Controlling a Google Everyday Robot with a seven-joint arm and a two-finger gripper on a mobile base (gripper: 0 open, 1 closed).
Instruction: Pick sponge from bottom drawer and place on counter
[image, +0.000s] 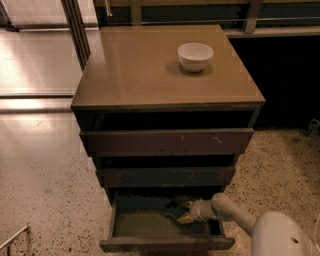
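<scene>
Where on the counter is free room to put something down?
The counter is bare left of and in front of the bowl. Only the back right is taken. The gripper is in the bottom drawer.
</scene>
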